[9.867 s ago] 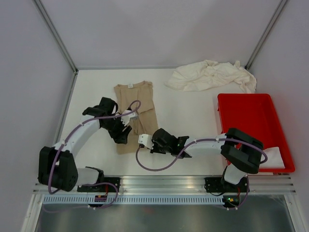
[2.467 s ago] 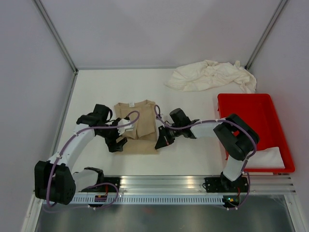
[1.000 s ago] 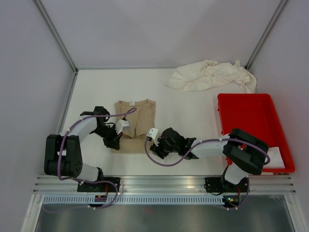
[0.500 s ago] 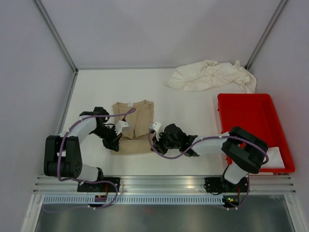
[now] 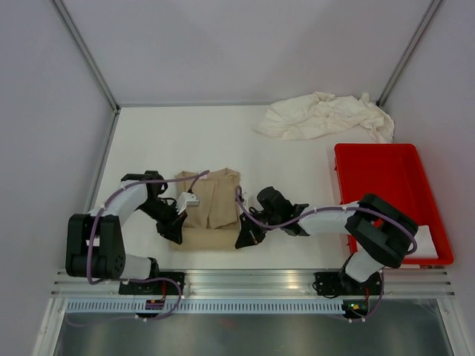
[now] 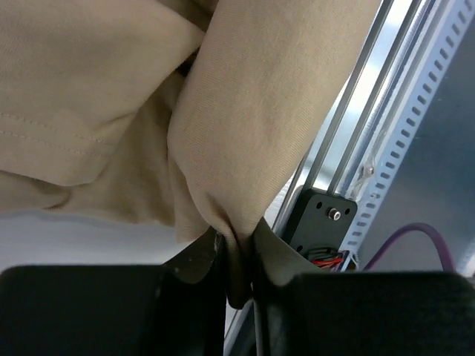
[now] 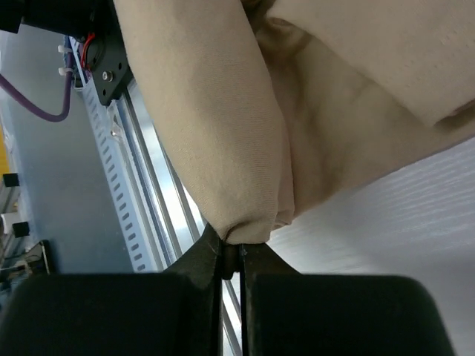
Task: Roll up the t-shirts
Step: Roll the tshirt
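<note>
Top external: the left gripper (image 5: 177, 228) and right gripper (image 5: 246, 238) each pinch the near fold of the tee (image 5: 211, 204), now dragged nearer; rolling is starting

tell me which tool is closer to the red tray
Right. The right tool grips the tan t-shirt's near corner on the red tray's side; the left tool grips the opposite near corner, farther from it.

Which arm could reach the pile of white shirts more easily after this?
Probably the right. The white shirts lie at the far right beside the red tray. Both the left end effector and right end effector now pinch the tan shirt.
</note>
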